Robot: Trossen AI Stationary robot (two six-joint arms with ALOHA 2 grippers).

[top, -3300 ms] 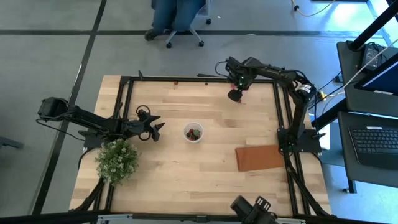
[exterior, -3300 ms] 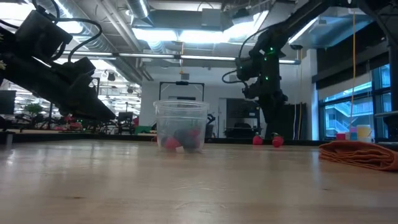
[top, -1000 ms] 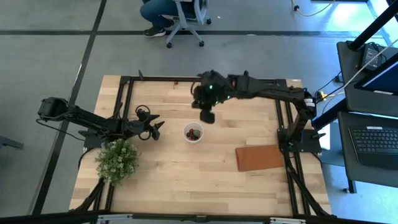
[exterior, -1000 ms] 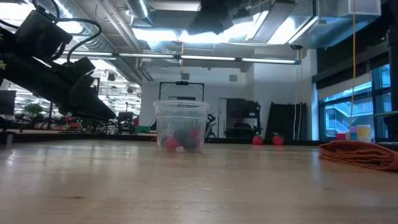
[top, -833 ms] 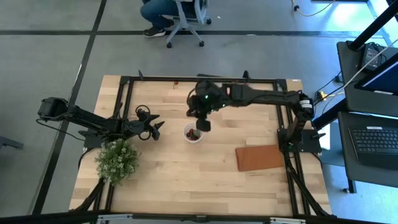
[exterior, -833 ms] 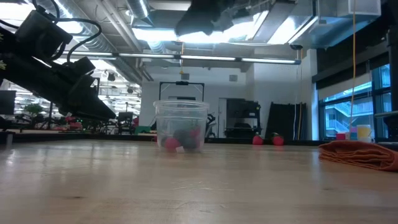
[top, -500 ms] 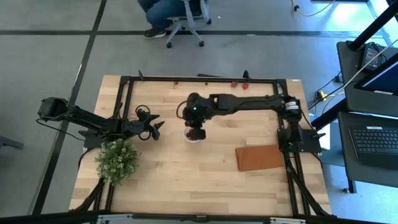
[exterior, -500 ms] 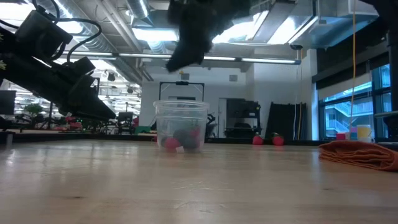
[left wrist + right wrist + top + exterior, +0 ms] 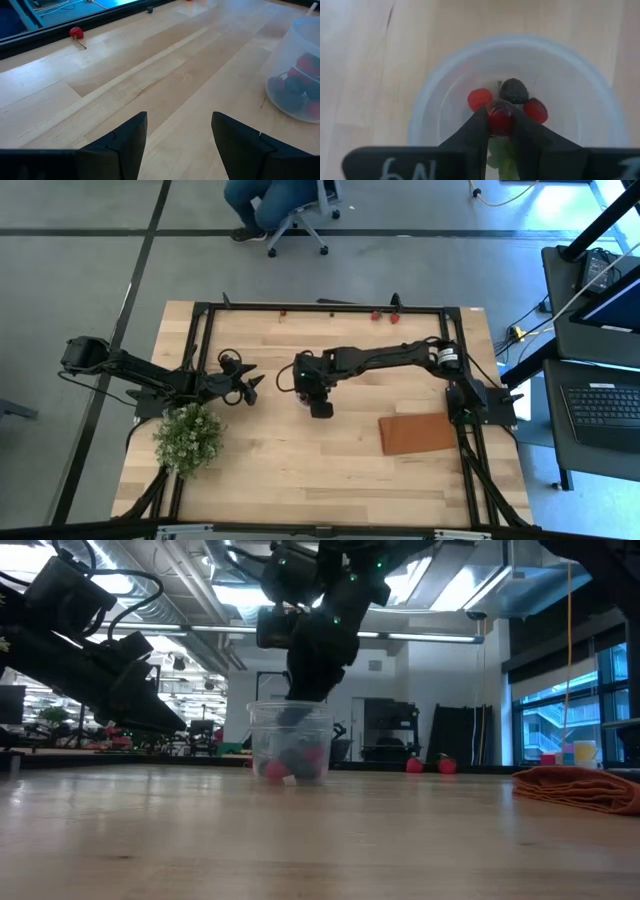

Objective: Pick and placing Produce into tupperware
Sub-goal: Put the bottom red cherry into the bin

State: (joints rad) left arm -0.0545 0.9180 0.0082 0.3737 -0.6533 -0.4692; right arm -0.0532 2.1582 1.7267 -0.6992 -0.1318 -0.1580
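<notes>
step: placing. our right tool (image 9: 499, 131) pinches red berry (image 9: 499, 116) above tupperware (image 9: 430, 100). next: we spread fingers, drop it. left tool (image 9: 177, 131) spread, waiting.

Dark jointed arms, black wedge-shaped fingers (image 9: 125, 145)

From above, the right gripper (image 9: 318, 399) hides the tupperware (image 9: 290, 740) (contents too).

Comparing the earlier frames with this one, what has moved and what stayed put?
The right gripper swung from the table's far right area across to the tupperware and now hangs over it, shut on a red berry not yet released. The left gripper, leafy bush, brown mat and tupperware stayed put.
</notes>
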